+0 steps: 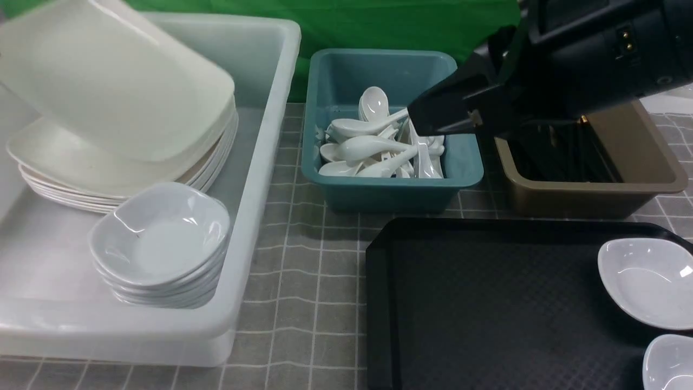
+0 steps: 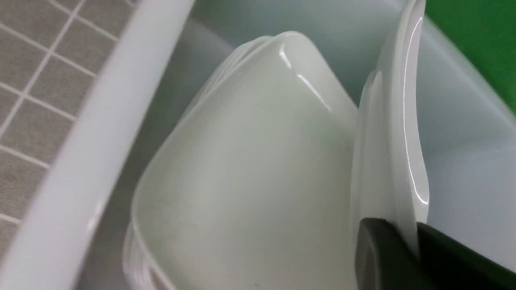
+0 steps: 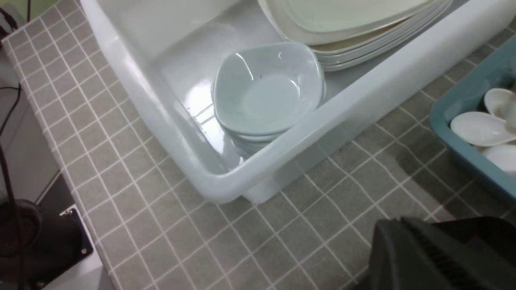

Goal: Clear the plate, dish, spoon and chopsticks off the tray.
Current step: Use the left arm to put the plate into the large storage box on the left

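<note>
The plate [image 1: 119, 81] hangs tilted above a stack of like plates [image 1: 108, 173] in the white tub [image 1: 268, 141]. In the left wrist view the plate [image 2: 403, 121] shows edge-on, and my left gripper [image 2: 407, 235] is shut on its rim. The black tray [image 1: 487, 303] lies at the front right, with one small white dish [image 1: 647, 281] and a second dish [image 1: 671, 363] at its right edge. My right gripper [image 1: 422, 119] is shut and empty high above the table, well clear of the white spoons [image 1: 368, 146]. The chopsticks cannot be made out.
A stack of small dishes [image 1: 162, 238] sits in the white tub's near end, also seen in the right wrist view [image 3: 268, 86]. A brown tub [image 1: 595, 200] stands behind the tray, under the right arm. Grey checked cloth [image 1: 303, 260] separates the tubs and the tray.
</note>
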Robot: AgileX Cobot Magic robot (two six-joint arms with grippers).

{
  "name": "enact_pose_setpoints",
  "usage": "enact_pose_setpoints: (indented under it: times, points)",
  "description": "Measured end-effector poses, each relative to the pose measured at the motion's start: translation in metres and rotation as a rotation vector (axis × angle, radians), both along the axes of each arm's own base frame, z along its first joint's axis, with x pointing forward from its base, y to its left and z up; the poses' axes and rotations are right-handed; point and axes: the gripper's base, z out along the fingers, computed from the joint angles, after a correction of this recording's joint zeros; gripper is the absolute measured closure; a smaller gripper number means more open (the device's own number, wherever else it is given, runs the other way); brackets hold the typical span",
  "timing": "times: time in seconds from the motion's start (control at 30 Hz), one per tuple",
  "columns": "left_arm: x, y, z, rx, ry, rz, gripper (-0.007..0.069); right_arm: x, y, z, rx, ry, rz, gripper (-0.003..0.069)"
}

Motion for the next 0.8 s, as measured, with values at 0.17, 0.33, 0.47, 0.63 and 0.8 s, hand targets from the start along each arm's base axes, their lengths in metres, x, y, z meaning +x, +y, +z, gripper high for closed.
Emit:
enact_pose_setpoints:
  times: [0.17,0.33,0.47,0.63,0.8]
  points:
    - [0.009,0.007,-0.02,0.012,0.009,0.012,0.0591,0.001,-0.001,0.0,0.001,0.008,-0.02,0.0636]
    - [0.012,0.012,-0.039,0.05,0.062,-0.009,0.0571,0.001,-0.001,0.0,0.003,0.016,-0.03,0.0636]
    - [0.01,0.018,-0.05,0.122,0.135,-0.004,0.0468,0.001,-0.001,0.0,0.005,0.017,-0.033,0.0636]
    - [0.008,0.02,-0.045,0.139,0.145,0.033,0.0277,0.002,-0.002,-0.001,-0.013,0.013,-0.047,0.0636]
    - [0.005,0.017,-0.027,0.152,0.121,0.027,0.019,0.013,-0.023,-0.01,-0.183,0.029,-0.256,0.0636]
